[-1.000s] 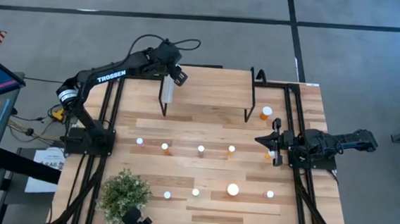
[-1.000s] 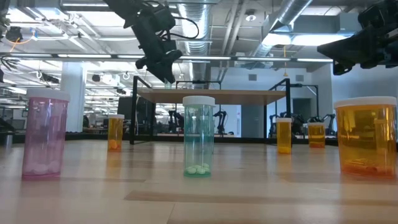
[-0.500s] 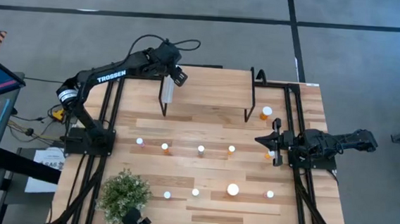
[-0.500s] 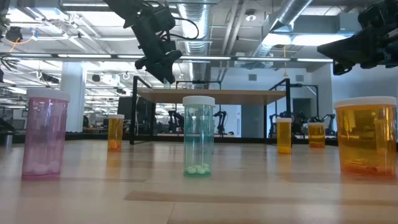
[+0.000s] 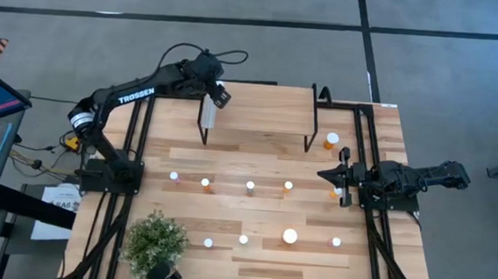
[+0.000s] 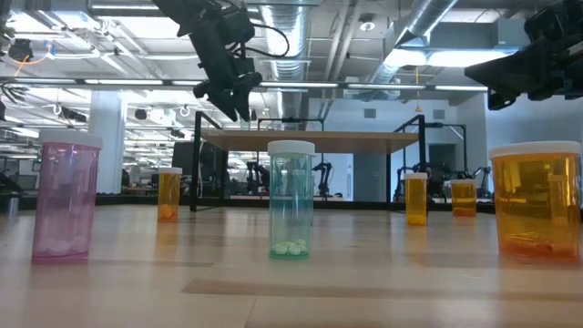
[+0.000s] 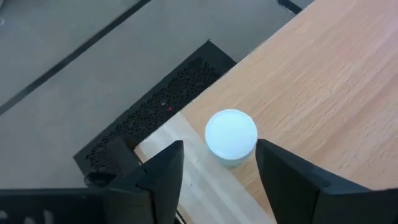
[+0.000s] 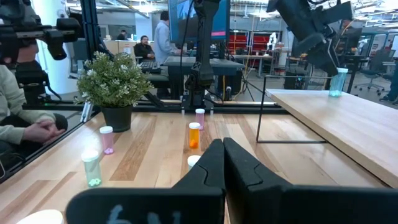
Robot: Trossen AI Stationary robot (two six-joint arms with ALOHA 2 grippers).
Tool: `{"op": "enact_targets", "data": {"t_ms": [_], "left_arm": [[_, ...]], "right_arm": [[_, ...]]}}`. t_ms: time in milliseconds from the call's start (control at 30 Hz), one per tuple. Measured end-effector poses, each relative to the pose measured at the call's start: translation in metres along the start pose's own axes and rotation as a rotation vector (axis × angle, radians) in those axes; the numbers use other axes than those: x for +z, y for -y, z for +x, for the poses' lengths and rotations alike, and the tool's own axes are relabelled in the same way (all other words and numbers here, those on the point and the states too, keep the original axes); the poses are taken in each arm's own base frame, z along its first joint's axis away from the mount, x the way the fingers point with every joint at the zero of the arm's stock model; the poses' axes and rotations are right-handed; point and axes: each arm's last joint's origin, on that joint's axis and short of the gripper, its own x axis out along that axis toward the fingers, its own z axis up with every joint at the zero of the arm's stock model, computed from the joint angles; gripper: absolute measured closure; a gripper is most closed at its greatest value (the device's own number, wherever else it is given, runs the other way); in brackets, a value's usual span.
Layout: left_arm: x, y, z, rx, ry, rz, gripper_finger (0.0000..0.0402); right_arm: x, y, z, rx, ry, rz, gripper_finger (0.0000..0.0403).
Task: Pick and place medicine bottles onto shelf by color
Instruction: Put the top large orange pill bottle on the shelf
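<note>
while hanging over the left end of the shelf (image 6: pixel 310 138) with fingers (image 7: pixel 163 171) spread apart and gripping nothing, left gripper (image 6: pixel 235 98) flanking the white cap of a blue-green bottle (image 7: pixel 231 132). seeming to be closing out a placement: bottle standing upright on the plank near its corner, touching neither finger. next, probably rising straight up so as not to be clipping the cap, then swinging back over the table for another bottle, ideally a matching blue-green one, keeping colours grouped.

moving on to the containers, nearest first in the low view:
- pink bottle (image 6: pixel 66 196), upright, holding a few pale pills at its base.
- blue-green bottle (image 6: pixel 291 199), upright at mid-table, carrying a small heap of pale pills at the bottom.
- large orange bottle (image 6: pixel 537 199), upright, showing something orange low inside; not telling what exactly.
- small orange bottles (image 6: pixel 169 193), (image 6: pixel 416 198) and (image 6: pixel 463 197) farther back, standing on the table near the shelf legs; orange contents showing low inside some.
- farthest, the bottle on the shelf; not showing what is inside.

right gripper (image 5: pixel 324 174) waiting at the table's right side, fingers pressed together, carrying nothing.
</note>
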Motion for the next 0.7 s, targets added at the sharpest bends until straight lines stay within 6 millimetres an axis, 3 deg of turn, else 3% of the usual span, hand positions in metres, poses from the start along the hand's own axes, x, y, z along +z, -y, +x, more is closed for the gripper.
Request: {"op": "enact_targets", "data": {"t_ms": [233, 500, 700], "left_arm": [[0.000, -0.004, -0.028, -0.025, 0.038, 0.034, 0.0182], [-0.004, 0.004, -0.098, -0.131, 0.199, 0.065, 0.0177], [-0.030, 0.015, -0.132, -0.226, 0.325, 0.069, 0.0177]], "right_arm": [[0.000, 0.000, 0.000, 0.000, 0.000, 0.000, 0.0390], [0.000, 0.000, 0.000, 0.000, 0.001, 0.000, 0.0390], [0.000, 0.000, 0.000, 0.000, 0.001, 0.000, 0.0390]]}}
